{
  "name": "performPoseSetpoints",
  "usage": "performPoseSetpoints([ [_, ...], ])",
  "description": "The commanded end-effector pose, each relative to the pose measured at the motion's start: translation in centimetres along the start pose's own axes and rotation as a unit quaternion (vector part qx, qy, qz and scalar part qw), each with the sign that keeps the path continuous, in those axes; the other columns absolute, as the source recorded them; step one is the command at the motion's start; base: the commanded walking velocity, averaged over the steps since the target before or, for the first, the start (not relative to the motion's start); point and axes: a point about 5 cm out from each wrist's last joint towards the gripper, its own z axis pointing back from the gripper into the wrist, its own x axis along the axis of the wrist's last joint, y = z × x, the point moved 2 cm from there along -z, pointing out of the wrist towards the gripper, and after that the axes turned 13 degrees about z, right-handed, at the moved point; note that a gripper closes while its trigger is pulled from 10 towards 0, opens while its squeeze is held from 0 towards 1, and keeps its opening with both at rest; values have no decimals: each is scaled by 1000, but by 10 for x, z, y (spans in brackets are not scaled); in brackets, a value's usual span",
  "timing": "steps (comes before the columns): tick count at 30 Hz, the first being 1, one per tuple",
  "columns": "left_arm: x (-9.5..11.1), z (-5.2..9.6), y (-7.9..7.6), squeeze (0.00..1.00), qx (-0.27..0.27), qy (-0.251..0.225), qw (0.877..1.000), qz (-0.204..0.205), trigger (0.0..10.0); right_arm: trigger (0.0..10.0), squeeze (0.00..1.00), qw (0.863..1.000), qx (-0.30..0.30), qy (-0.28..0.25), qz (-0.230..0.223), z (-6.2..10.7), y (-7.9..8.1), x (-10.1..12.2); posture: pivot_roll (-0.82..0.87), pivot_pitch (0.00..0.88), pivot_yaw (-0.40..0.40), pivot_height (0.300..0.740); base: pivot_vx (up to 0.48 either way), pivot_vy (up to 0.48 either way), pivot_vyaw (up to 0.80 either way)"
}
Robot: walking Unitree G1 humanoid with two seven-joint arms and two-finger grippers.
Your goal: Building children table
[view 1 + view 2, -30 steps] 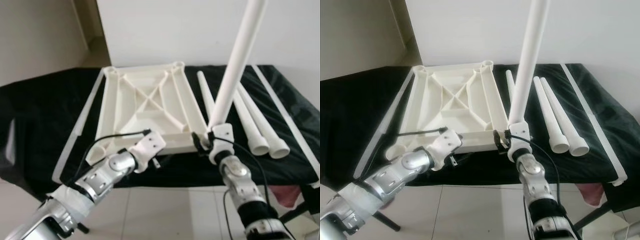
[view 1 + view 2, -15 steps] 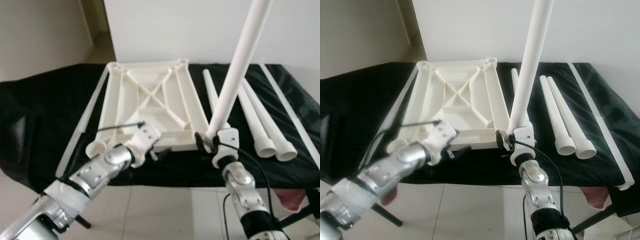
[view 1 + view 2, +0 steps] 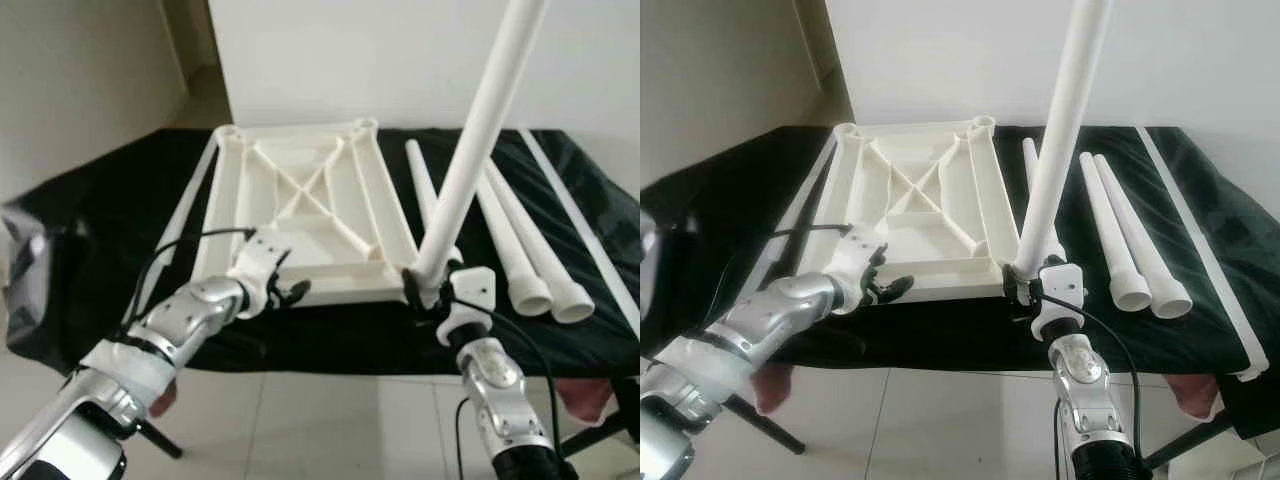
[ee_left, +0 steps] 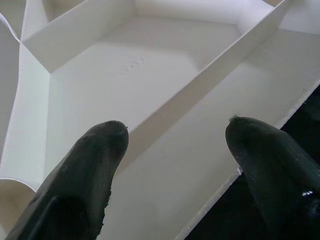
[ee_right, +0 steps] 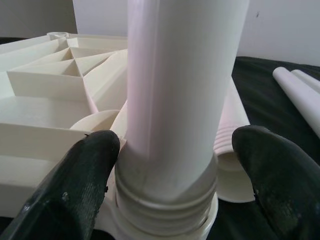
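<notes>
Upturned white tabletop (image 3: 300, 215) lying ribs-up on a black-draped table (image 3: 90, 215), socket at each far corner. No brand, label or readable writing anywhere; only a few tiny moulded dots on one inner panel, too small to read. One white leg (image 3: 470, 150) standing nearly upright at the near right corner, threaded base seated at the socket, top cut off by the picture edge. Right gripper (image 3: 432, 292) at that base, fingers (image 5: 85, 185) spread to either side of the leg, contact hard to judge. Left gripper (image 3: 283, 290) over the near edge, fingers (image 4: 95, 165) apart, holding nothing. Three spare legs (image 3: 520, 250) lying beside, one partly hidden behind the standing leg. Long white strips (image 3: 585, 235) at both sides.
</notes>
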Motion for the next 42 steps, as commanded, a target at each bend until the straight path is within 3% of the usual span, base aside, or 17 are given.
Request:
performPoseSetpoints([
  [1,-9,11,-28,0,-249,67,966,16,10000,10000,0,1000,-4,-3,0,-2,-3,4,-50,3,54,740,0,0,0],
  [5,11,24,-46,0,-326,24,944,34,10000,10000,0,1000,-7,-5,2,-2,-4,7,-47,1,49,740,0,0,0],
  [13,11,28,-57,0,-348,8,937,25,10000,10000,0,1000,-16,-5,3,-3,-4,8,-44,9,41,740,0,0,0],
  [15,9,27,-57,0,-344,12,939,22,10000,10000,0,1000,-20,-5,1,-4,-5,8,-43,8,42,740,0,0,0],
  [19,-30,17,-55,0,-304,94,948,-32,10000,10000,0,1000,-20,9,-4,-6,-3,5,-39,14,35,740,0,0,0],
  [26,-52,13,-46,0,-270,136,952,-46,10000,10000,0,1000,-21,16,-1,-7,-4,3,-40,16,38,740,0,0,0],
  [27,-58,8,-37,0,-236,149,959,-43,10000,10000,0,1000,-21,15,-1,-8,-5,4,-42,15,40,740,0,0,0],
  [35,-53,3,-33,0,-214,142,965,-48,10000,10000,0,1000,-14,14,-1,-17,-5,7,-44,16,45,740,0,0,0],
  [38,-54,5,-41,0,-237,144,960,-50,10000,10000,0,1000,3,14,-4,-24,-3,9,-47,16,49,740,0,0,0],
  [42,-45,14,-80,0,-328,123,936,-32,10000,10000,0,997,70,25,5,-41,10,6,-47,15,53,740,0,0,0],
])
